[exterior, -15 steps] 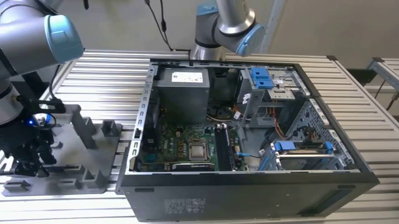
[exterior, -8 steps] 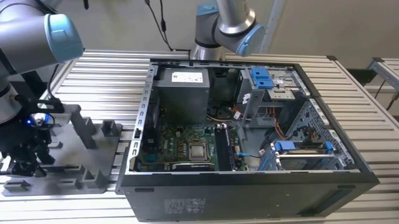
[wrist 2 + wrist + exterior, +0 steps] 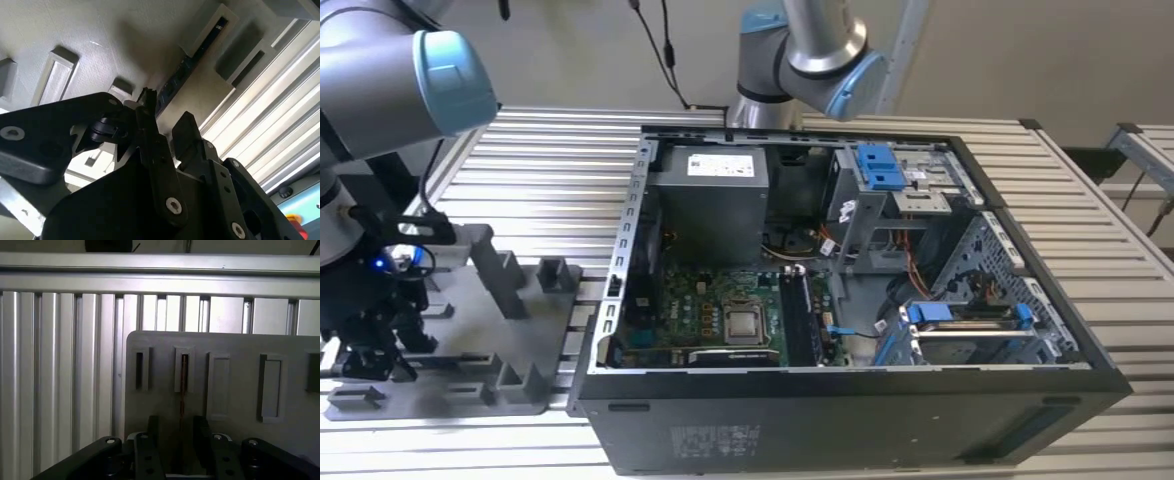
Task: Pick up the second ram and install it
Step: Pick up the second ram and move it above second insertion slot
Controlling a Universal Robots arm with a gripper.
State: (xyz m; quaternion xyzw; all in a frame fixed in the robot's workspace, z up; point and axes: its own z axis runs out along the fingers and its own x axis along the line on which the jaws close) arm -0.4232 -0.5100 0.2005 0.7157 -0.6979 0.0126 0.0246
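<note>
Straddling flat dark ram (image 3: pixel 183 390): claw (image 3: pixel 177 426)

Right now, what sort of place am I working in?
Probably a robotics lab bench set up for computer assembly: an open computer case lies on a slatted metal table beside a grey fixture tray.

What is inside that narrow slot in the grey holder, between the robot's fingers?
The second ram, a thin dark stick, sits edge-on in the slot of the grey holder, reaching out between the open fingers. The part of it down inside the slot is covered.
</note>
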